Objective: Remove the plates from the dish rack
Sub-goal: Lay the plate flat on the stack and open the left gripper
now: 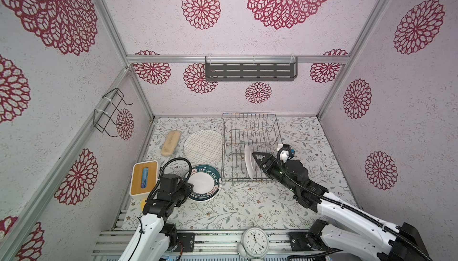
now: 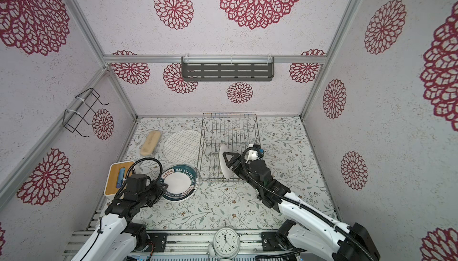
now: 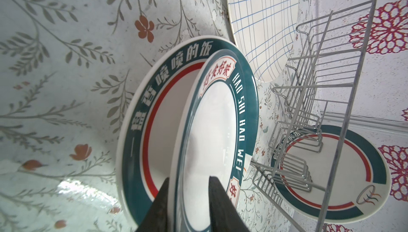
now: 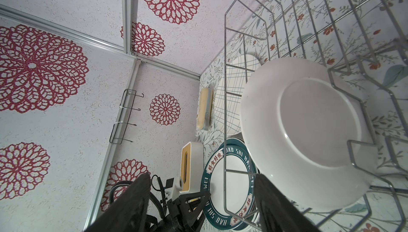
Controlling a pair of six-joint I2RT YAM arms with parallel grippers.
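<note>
The silver dish rack [image 1: 250, 133] stands mid-table and holds one upright plate [image 1: 248, 163], its white back [image 4: 309, 118] facing my right gripper [image 4: 202, 176]. That gripper is open beside the plate, with only a rack wire between its fingers. Left of the rack lie the grid-lined plate [image 1: 204, 145] and two stacked teal-rimmed plates [image 1: 204, 182]. My left gripper [image 3: 189, 179] is open astride the rim of the top teal plate [image 3: 212, 120], which leans up off the lower one [image 3: 136, 114].
A wooden-lidded box [image 1: 144, 178] and a beige oblong block [image 1: 170, 143] sit along the left wall. A white clock [image 1: 255, 240] stands at the front edge. A black wire holder [image 1: 109, 113] and a grey slotted shelf [image 1: 250, 71] hang on the walls.
</note>
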